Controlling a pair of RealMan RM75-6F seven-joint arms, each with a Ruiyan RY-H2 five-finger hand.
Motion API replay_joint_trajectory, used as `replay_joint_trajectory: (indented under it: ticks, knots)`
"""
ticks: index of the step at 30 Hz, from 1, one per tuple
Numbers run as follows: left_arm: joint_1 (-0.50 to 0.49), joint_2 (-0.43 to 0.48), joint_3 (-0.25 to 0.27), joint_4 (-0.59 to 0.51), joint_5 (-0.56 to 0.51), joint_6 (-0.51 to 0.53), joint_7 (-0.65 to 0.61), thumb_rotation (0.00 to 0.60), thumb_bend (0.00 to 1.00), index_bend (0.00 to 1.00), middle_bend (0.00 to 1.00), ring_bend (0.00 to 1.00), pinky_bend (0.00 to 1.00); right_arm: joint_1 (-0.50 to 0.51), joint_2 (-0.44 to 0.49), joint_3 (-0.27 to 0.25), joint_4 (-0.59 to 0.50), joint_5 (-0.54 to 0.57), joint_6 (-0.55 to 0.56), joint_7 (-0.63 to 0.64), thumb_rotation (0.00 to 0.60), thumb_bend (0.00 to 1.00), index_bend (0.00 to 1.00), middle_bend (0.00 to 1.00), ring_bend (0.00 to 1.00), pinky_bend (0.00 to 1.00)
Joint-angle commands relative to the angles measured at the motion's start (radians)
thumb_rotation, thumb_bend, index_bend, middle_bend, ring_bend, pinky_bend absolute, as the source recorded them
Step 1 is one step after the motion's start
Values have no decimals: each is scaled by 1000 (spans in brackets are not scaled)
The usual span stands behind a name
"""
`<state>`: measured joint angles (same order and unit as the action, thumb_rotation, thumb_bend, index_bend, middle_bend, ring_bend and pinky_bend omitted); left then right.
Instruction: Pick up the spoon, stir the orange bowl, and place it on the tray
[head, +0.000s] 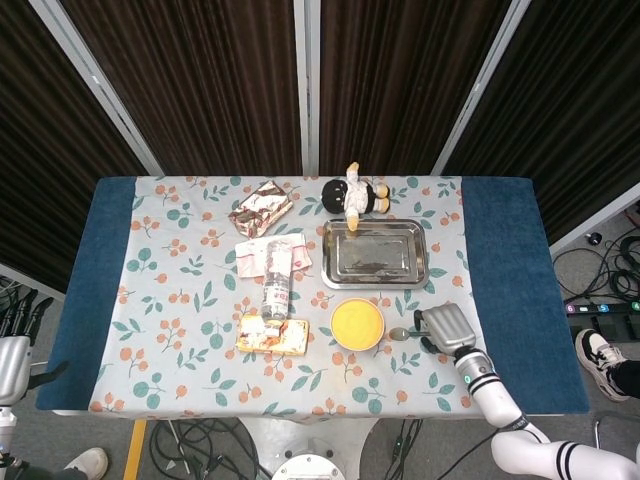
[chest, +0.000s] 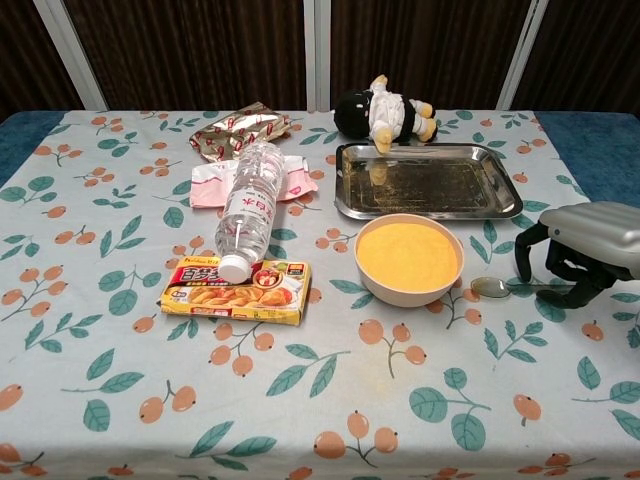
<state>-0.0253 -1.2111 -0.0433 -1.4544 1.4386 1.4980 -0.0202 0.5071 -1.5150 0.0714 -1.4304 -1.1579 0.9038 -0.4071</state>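
Note:
A metal spoon (chest: 497, 287) lies on the tablecloth just right of the orange bowl (chest: 409, 258), bowl end toward it; in the head view the spoon (head: 400, 333) sits beside the bowl (head: 358, 323). My right hand (chest: 585, 249) hovers over the spoon's handle with fingers curled down around it, fingertips near the cloth; whether they touch the handle is unclear. The same hand (head: 445, 327) covers the handle from above. The steel tray (chest: 427, 181) stands behind the bowl. My left hand (head: 12, 355) hangs off the table's left edge, holding nothing.
A plush doll (chest: 385, 112) lies behind the tray. A water bottle (chest: 250, 208) lies on a pink packet, with a curry box (chest: 237, 290) in front and a foil snack bag (chest: 240, 129) at the back. Blue table edges flank the cloth.

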Motion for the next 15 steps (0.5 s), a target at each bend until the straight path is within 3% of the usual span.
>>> replay_joint_trajectory:
  ticks: [1, 15]
  knots:
    - [1, 1, 1, 0, -1, 0, 0, 600, 91, 162, 76, 93, 120, 3, -7, -1, 9, 1, 1, 4, 600, 294, 501, 913, 994, 1000]
    - [9, -4, 1, 12, -4, 4, -12, 600, 91, 162, 76, 93, 120, 21, -13, -9, 20, 26, 0, -14, 600, 337, 578, 922, 997, 1000]
